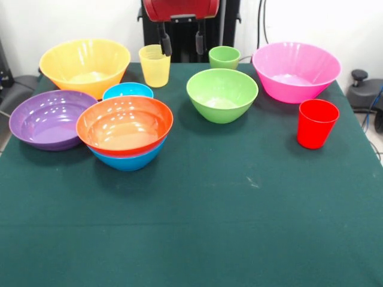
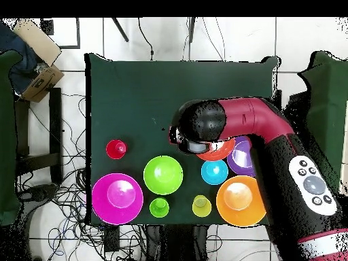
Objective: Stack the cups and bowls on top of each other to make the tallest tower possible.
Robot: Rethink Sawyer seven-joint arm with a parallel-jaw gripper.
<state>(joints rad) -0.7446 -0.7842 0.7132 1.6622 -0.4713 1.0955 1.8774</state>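
Note:
My gripper (image 1: 182, 43) hangs open and empty high over the table's middle, between the red-orange bowl and the green bowl. The red-orange bowl (image 1: 124, 124) sits nested in the big blue bowl (image 1: 127, 160). Around them stand the small blue bowl (image 1: 127, 91), the purple bowl (image 1: 51, 118), the large yellow-orange bowl (image 1: 84, 64), the green bowl (image 1: 222, 94), the large pink bowl (image 1: 295, 70) and the red cup (image 1: 316, 122). In the overhead view my arm (image 2: 245, 119) covers most of the red-orange bowl (image 2: 216, 151).
The table has a dark green cloth (image 1: 209, 209); its whole near half is bare cloth. In the overhead view a cardboard box (image 2: 41, 41) lies off the table's corner and cables run over the floor.

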